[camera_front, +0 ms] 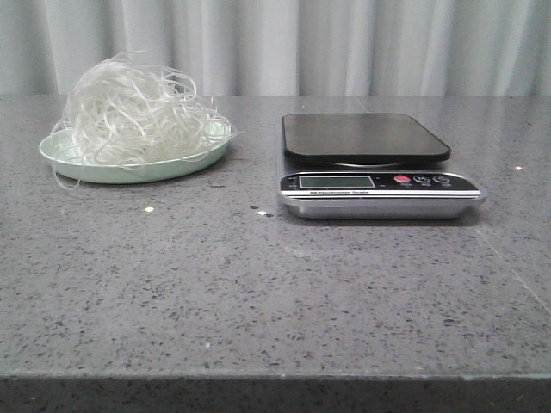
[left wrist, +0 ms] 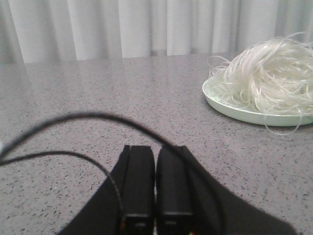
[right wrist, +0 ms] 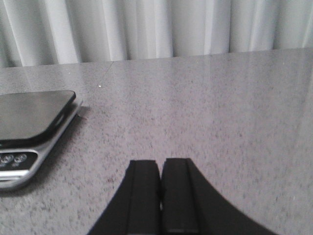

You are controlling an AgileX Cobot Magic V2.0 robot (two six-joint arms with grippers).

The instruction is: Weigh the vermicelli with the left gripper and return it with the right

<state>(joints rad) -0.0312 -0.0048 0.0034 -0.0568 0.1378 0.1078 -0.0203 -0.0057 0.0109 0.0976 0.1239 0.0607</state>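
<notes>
Resting on its plate (camera_front: pixel 60 155), vermicelli (camera_front: pixel 129 112); both arms' fingers (left wrist: pixel 138 181) (right wrist: pixel 143 196) seemingly clenched, empty.

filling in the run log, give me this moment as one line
phase: not started | vermicelli: on green plate | scale: platform bare | left gripper: shut, empty | right gripper: shut, empty

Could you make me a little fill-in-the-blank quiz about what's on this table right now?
1. The vermicelli sits piled on a pale green ____.
2. In the front view, the scale stands to the ____ of the plate.
3. The scale's dark weighing platform has ____ on it.
4. The left gripper and right gripper both have their jaws ____.

Missing words: plate; right; nothing; shut
</notes>
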